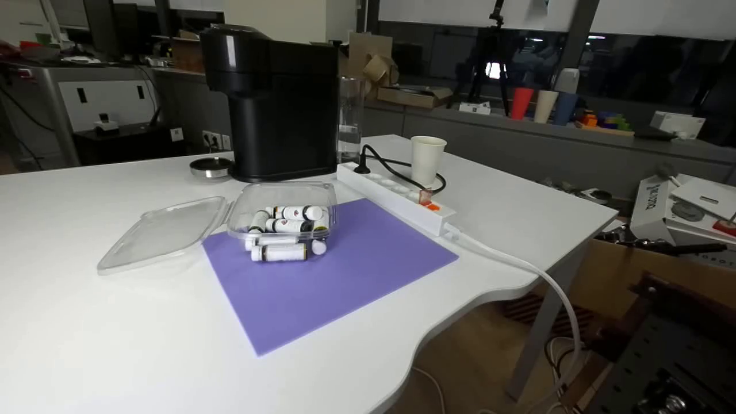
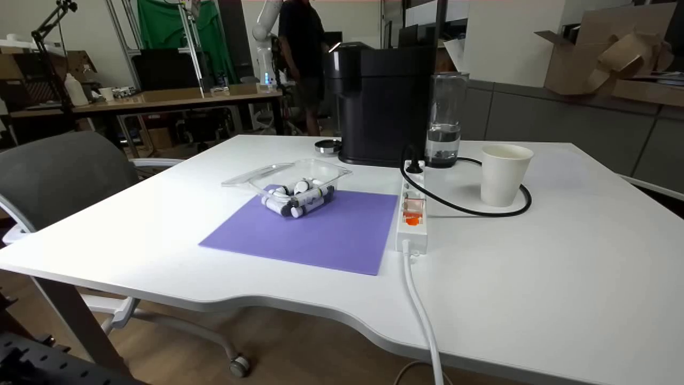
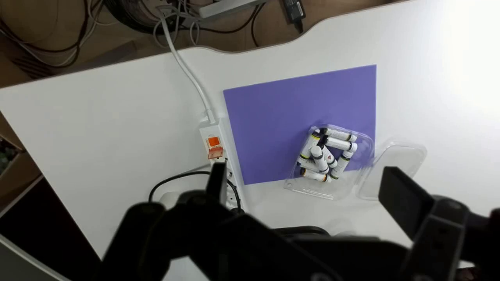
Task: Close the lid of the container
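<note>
Clearly, a power strip (image 1: pixel 397 200), its cord (image 2: pixel 418 307) crossing the desk's (image 1: pixel 144 333) wavy edge, lies near the open container (image 1: pixel 287 194), the hand (image 3: pixel 302 179) spread apart.

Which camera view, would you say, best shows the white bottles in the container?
The wrist view: it looks down into the open container, showing the bottles from above. Both exterior views show them more from the side, partly through clear plastic.

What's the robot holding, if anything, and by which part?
Nothing: the tool is open, gripping neither the lid nor the container.
</note>
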